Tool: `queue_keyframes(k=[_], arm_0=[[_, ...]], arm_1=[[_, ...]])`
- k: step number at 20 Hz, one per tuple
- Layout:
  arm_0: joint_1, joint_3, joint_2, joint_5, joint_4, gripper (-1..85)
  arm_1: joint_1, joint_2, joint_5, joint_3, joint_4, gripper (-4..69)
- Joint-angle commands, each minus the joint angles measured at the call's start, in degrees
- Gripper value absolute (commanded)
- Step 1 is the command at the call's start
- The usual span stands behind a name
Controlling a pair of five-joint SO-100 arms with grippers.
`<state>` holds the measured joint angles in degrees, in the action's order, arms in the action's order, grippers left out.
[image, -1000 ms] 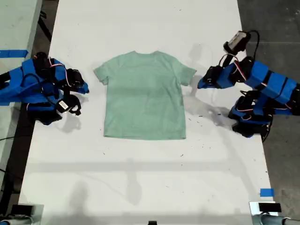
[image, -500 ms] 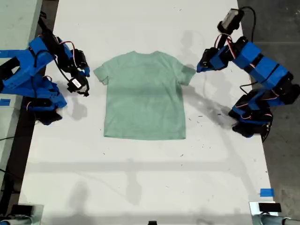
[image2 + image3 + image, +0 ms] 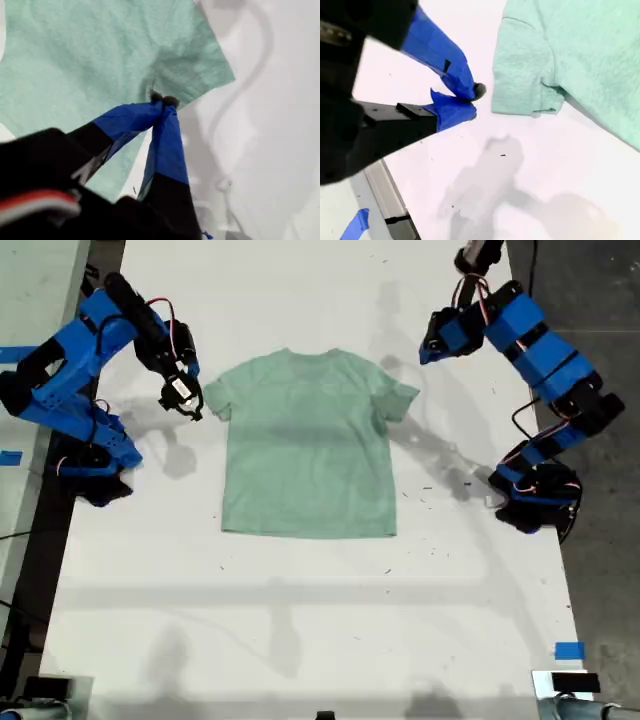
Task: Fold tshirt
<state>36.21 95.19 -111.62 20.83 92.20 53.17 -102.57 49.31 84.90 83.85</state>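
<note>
The pale mint-green tshirt (image 3: 305, 445) lies flat and face up on the white table, neck toward the exterior view's top. My first gripper (image 3: 427, 348) hangs raised off the shirt's sleeve on the exterior view's right. Its wrist view shows the blue fingertips (image 3: 162, 100) shut together above that sleeve and armpit of the tshirt (image 3: 90, 55), with nothing between them. My second gripper (image 3: 192, 405) sits just beside the sleeve on the exterior view's left. It is shut (image 3: 472, 102) over bare table, a short gap from the sleeve hem of the tshirt (image 3: 580, 55).
The white table (image 3: 300, 620) stretches wide below the shirt. Both arm bases (image 3: 95, 455) (image 3: 530, 495) stand at its side edges. Blue tape (image 3: 568, 650) marks the exterior view's lower right. A second pale surface with blue tape (image 3: 30, 353) adjoins at the exterior view's left.
Both arms rose from a low folded pose. The second gripper swung in to the sleeve at the exterior view's left; the first gripper lifted upward past the other sleeve. The shirt stayed put.
</note>
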Motion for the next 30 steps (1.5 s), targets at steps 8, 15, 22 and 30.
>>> queue_keyframes(k=[8,15,22,30], arm_0=[[0.8,-3.4,0.8,0.6,0.0,0.0],[0.3,-3.4,1.8,0.4,-0.6,0.0],[0.0,-3.4,2.5,0.3,-0.8,0.0],[-0.3,-3.1,2.8,0.2,-1.1,0.0]], arm_1=[[5.5,1.2,12.0,11.1,-13.5,28.4],[6.9,12.2,17.0,20.6,-28.7,27.1],[6.4,25.4,20.0,15.7,-31.6,21.6],[5.6,28.1,20.0,10.5,-27.7,-1.3]])
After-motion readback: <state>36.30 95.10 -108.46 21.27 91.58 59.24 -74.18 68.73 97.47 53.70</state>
